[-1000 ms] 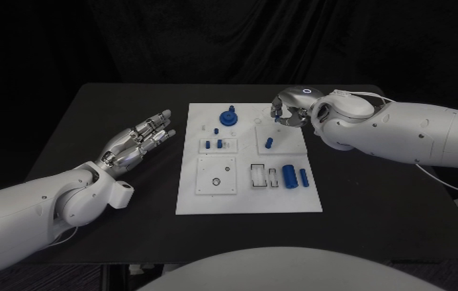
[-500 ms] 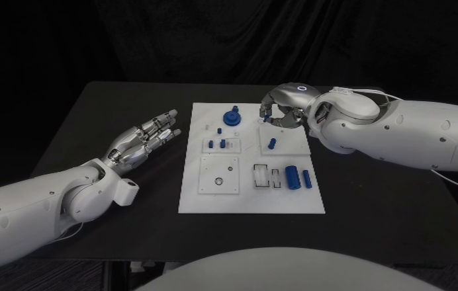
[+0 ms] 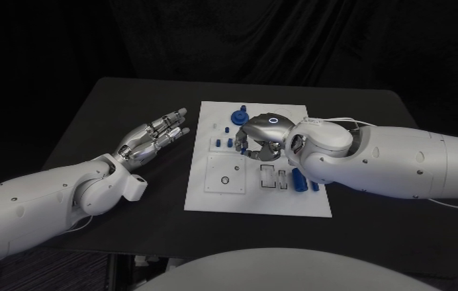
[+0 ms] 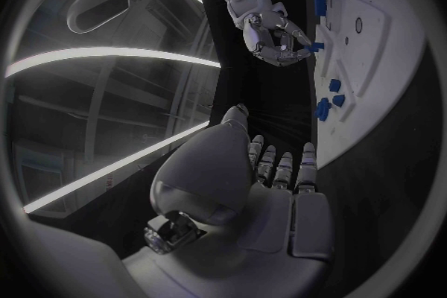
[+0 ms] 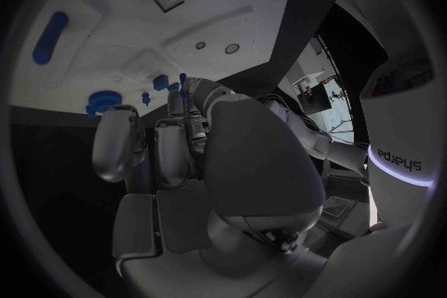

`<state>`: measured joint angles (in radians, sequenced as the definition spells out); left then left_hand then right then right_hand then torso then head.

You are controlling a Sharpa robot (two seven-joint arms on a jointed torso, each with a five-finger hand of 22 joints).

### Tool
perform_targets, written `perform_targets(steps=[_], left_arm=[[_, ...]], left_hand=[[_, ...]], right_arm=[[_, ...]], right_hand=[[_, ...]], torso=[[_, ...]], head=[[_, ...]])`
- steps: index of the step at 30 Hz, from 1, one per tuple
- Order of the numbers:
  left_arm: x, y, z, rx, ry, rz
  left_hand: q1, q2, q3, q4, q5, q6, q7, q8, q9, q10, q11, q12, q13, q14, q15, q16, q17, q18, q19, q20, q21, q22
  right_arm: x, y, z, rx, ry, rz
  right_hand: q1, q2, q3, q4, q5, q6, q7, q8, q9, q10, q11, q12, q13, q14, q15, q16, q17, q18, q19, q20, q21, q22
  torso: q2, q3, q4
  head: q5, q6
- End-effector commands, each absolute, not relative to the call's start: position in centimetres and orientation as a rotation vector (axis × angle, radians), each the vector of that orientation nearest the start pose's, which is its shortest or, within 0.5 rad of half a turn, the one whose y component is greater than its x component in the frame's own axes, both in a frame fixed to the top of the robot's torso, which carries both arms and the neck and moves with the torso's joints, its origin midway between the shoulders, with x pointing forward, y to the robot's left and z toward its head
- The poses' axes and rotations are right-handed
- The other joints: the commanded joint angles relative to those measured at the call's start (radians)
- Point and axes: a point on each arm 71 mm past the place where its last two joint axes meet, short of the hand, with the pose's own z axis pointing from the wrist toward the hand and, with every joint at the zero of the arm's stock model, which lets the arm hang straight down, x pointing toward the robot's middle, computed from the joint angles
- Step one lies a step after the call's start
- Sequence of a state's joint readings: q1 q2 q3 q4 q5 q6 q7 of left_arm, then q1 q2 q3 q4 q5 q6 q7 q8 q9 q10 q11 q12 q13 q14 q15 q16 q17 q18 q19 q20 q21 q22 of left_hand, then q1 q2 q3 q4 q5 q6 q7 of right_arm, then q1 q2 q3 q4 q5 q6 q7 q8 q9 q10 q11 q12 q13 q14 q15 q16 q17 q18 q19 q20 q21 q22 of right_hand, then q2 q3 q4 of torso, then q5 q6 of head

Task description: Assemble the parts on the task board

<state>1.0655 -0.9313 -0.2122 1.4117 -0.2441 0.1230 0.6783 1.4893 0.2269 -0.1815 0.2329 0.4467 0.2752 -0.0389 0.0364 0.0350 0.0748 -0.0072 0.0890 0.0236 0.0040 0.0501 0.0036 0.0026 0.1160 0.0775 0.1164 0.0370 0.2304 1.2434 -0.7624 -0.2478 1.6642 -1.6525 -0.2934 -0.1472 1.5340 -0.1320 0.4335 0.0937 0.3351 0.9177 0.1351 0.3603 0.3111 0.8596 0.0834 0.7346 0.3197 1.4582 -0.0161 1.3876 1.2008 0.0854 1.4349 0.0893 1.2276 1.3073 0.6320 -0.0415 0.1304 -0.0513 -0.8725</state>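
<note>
The white task board [image 3: 250, 202] lies mid-table. My right hand [image 3: 259, 138] hovers over its middle with fingers curled in, pinching a small blue peg [image 4: 315, 47] at the fingertips; the peg's tip [image 5: 182, 78] shows below my right fingertips. On the far part of the board stands a blue gear [image 3: 239, 114], with small blue pegs [image 3: 224, 143] nearer. Blue cylinders [image 3: 313, 185] lie at the board's right side, partly hidden by my right arm. My left hand [image 3: 153, 139] stays left of the board, fingers spread, holding nothing.
A square plate with a hole [image 3: 225, 180] and a slotted frame [image 3: 269, 177] sit on the board's near half. My bulky right forearm [image 3: 382, 162] covers the table to the right of the board. Bare black tabletop [image 3: 114, 106] surrounds the board.
The head camera has shifted. My right hand has moved from the board's far right corner to over its middle. My left hand keeps its place and pose.
</note>
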Motion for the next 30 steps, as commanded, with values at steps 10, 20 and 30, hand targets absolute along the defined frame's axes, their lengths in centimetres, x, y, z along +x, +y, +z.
perform_targets(steps=[10,20,30], left_arm=[[42.5,26.2,-28.4,-0.836,1.554,-1.86],[42.4,26.1,-28.8,-0.843,1.564,-1.862],[42.4,26.0,-28.9,-0.847,1.573,-1.865]], left_hand=[[0.006,-0.005,0.004,-0.007,0.003,-0.002,0.008,-0.003,0.0,0.003,0.005,0.004,0.0,0.001,-0.001,-0.002,-0.001,0.021,0.0,-0.001,0.002,-0.003],[0.006,-0.004,0.006,-0.008,0.002,-0.002,0.009,-0.003,0.0,0.003,0.005,0.004,0.0,0.001,-0.001,-0.002,-0.001,0.021,-0.001,-0.001,0.002,-0.003],[0.007,-0.002,0.009,-0.01,0.002,-0.002,0.013,-0.003,0.0,0.002,0.004,0.004,0.0,0.001,-0.001,-0.002,-0.001,0.021,-0.001,-0.001,0.002,-0.004]], right_arm=[[41.8,-10.8,-25.1,-0.62,1.74,0.696],[41.6,-10.4,-25.6,-0.625,1.747,0.705],[41.3,-10.3,-26.1,-0.625,1.756,0.713]], right_hand=[[0.001,-0.013,0.007,-0.001,-0.004,-0.009,0.0,0.0,0.001,0.032,-0.022,-0.007,-0.002,0.015,0.001,0.004,0.001,-0.011,0.005,0.001,0.003,0.166],[0.001,-0.014,0.009,-0.002,-0.004,-0.01,0.0,-0.001,0.001,0.033,-0.021,-0.008,-0.002,0.015,0.001,0.004,0.0,-0.011,0.005,0.0,0.004,0.166],[0.004,-0.014,0.011,-0.006,-0.002,-0.011,0.0,-0.002,0.002,0.036,-0.022,-0.009,-0.003,0.015,0.001,0.004,0.0,-0.011,0.005,0.0,0.003,0.166]], torso=[[-0.001,-0.0023,0.0028],[-0.002,0.0004,-0.0038],[-0.003,0.0005,-0.0039]], head=[[0.012,0.0],[0.02,0.0],[0.025,0.0]])
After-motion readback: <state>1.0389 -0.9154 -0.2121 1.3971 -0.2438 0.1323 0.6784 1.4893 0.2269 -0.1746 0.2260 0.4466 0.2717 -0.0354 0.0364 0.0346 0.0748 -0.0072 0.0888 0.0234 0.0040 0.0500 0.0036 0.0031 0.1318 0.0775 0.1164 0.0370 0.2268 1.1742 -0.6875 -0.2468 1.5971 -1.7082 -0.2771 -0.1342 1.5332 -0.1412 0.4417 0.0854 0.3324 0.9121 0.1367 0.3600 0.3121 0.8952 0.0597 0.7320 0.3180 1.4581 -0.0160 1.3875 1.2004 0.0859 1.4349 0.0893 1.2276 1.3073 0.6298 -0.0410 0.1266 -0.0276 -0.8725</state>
